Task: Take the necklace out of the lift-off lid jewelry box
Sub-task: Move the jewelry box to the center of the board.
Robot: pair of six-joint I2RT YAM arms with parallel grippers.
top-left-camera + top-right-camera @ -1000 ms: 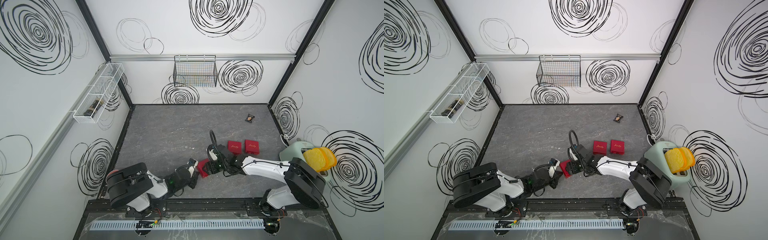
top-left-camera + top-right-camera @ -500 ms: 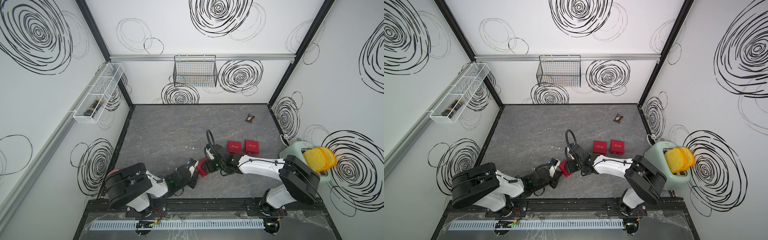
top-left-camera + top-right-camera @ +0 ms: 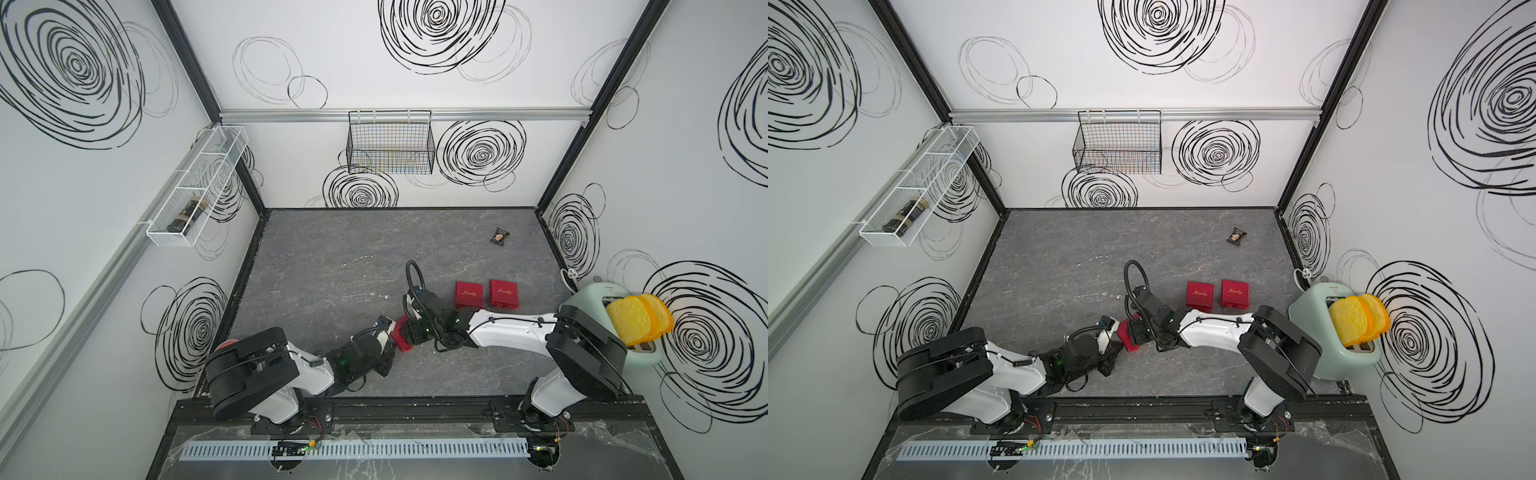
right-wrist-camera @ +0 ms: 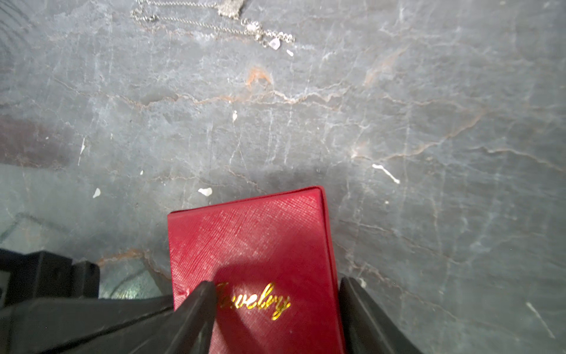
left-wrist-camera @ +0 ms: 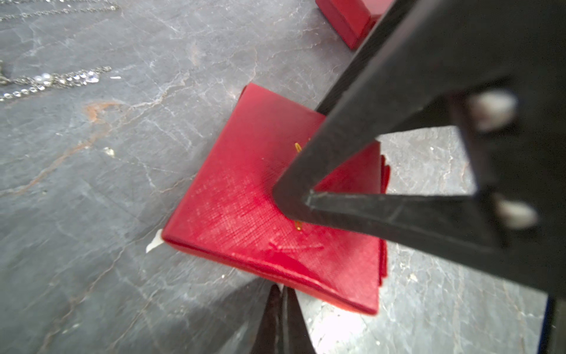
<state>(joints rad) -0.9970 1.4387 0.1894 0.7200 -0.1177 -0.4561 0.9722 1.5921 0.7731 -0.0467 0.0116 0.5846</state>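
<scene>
The red jewelry box (image 3: 400,332) (image 3: 1125,335) lies near the table's front between my two arms, with its lid on. The necklace is hidden inside. My left gripper (image 5: 280,291) (image 3: 391,347) is shut and empty, its tips at the box's near edge (image 5: 245,199). My right gripper (image 4: 275,294) (image 3: 1137,332) is open over the box (image 4: 254,239). One finger (image 4: 199,303) rests on the lid beside the gold "Jewelry" lettering. The other finger (image 4: 355,303) stands just outside the box's side. The left wrist view shows that finger (image 5: 337,171) tip-down on the lid.
Two more red boxes (image 3: 468,294) (image 3: 503,293) lie just beyond my right forearm. Silver chains (image 4: 214,24) (image 5: 55,79) lie on the grey table beyond the box. A toaster (image 3: 602,332) stands at the right wall and a small packet (image 3: 500,237) at the back right.
My right gripper has shifted left over the box and its jaws have narrowed. The left arm and the box have stayed put.
</scene>
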